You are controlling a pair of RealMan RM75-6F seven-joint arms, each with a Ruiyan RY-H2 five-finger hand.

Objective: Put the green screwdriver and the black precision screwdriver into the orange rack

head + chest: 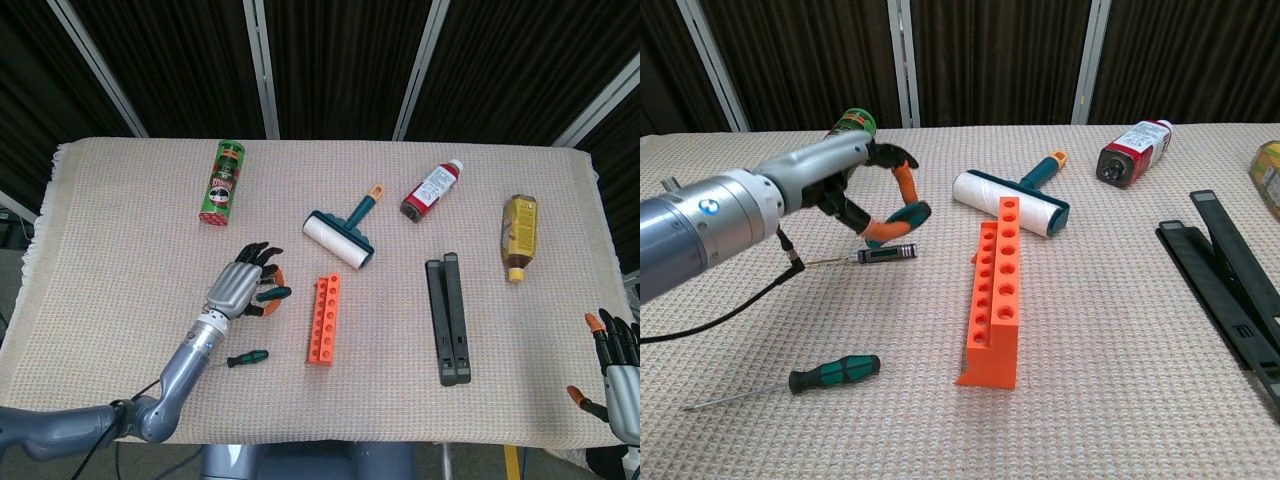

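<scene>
The orange rack point(323, 319) point(997, 285) lies at mid-table with its holes facing up. Left of it, the green screwdriver point(247, 357) point(835, 373) lies flat near the front edge. The black precision screwdriver point(885, 254) lies flat on the cloth, and in the head view my left hand covers it. My left hand point(245, 285) point(868, 185) hovers just above the precision screwdriver, thumb and fingers curved apart, holding a teal-handled tool. My right hand point(615, 370) stays off the table's front right corner with its fingers apart and nothing in it.
A green snack can point(222, 181) lies at the back left. A lint roller point(342, 233) sits just behind the rack. A white-capped red bottle point(432, 190), a yellow bottle point(518, 235) and a long black clamp-like tool point(449, 317) occupy the right side.
</scene>
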